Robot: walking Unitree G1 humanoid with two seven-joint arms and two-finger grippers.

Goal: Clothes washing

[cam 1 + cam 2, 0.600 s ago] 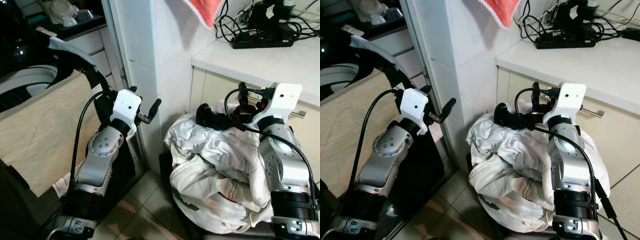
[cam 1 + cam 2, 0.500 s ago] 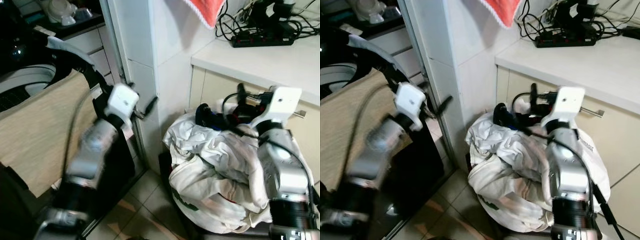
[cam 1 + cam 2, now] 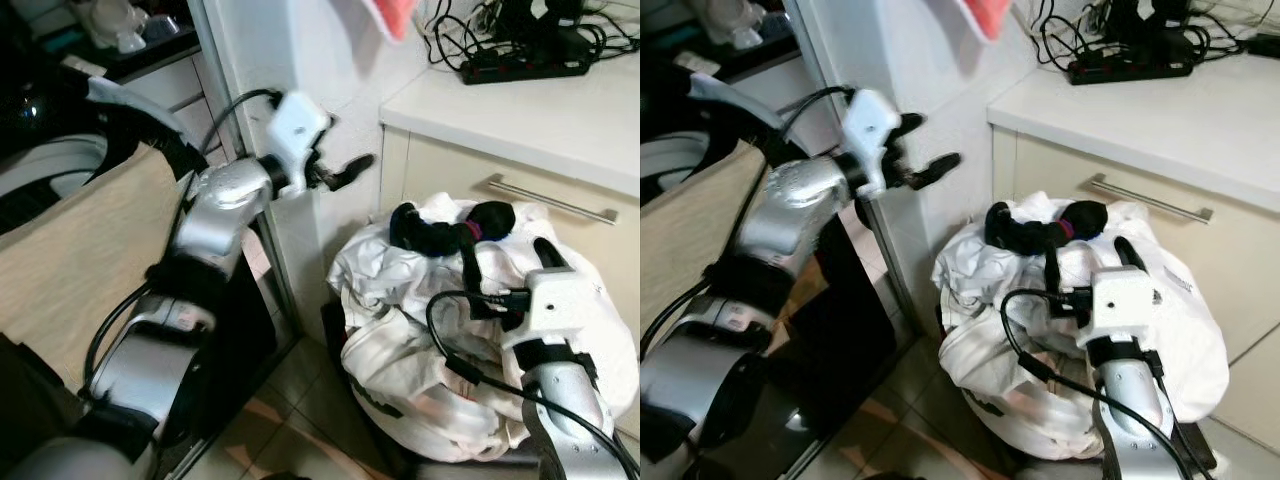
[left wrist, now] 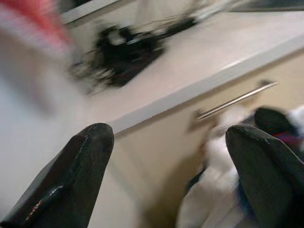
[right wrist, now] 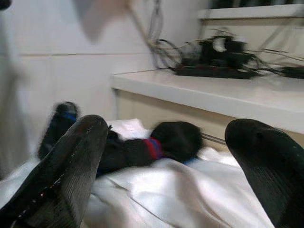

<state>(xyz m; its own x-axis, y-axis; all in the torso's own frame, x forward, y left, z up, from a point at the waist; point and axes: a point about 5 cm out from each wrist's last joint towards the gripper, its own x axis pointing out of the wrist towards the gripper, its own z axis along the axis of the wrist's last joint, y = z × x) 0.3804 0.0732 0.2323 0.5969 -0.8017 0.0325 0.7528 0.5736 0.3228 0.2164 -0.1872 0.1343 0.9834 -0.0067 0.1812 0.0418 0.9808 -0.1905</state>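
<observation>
— Where's the laundry sitting?

— A big rumpled heap of white clothes (image 3: pixel 420 330) lies on a dark support above the tiled floor (image 3: pixel 300 400), against the cream cabinet (image 3: pixel 470 185) under the desk (image 3: pixel 540 110). A dark, soft garment (image 3: pixel 440 232) with a red and blue band lies across the top of the heap.

— And the hands?

— The right hand (image 3: pixel 505 268) is low over the heap, fingers apart and nothing between them, pointing toward the dark garment just ahead of it. The left hand (image 3: pixel 345 172) is raised up beside the white tiled wall corner (image 3: pixel 300 60), well apart from the heap, fingers also spread and empty.

— What do the wrist cameras add?

— The right wrist view looks along smooth white cloth to the dark garment (image 5: pixel 142 149) lying between the two fingertips (image 5: pixel 71 156) in the picture, with the desk edge beyond. The left wrist view is blurred; it shows the cabinet's metal bar handle (image 4: pixel 237 99) and the tangle of black cables (image 4: pixel 123 47).

— Anything else up top?

— A black power strip (image 3: pixel 520 70) with looping cords sits on the desk, a coral towel (image 3: pixel 395 15) hangs on the wall, and a beige cloth (image 3: pixel 70 260) is spread at the robot's left.
</observation>
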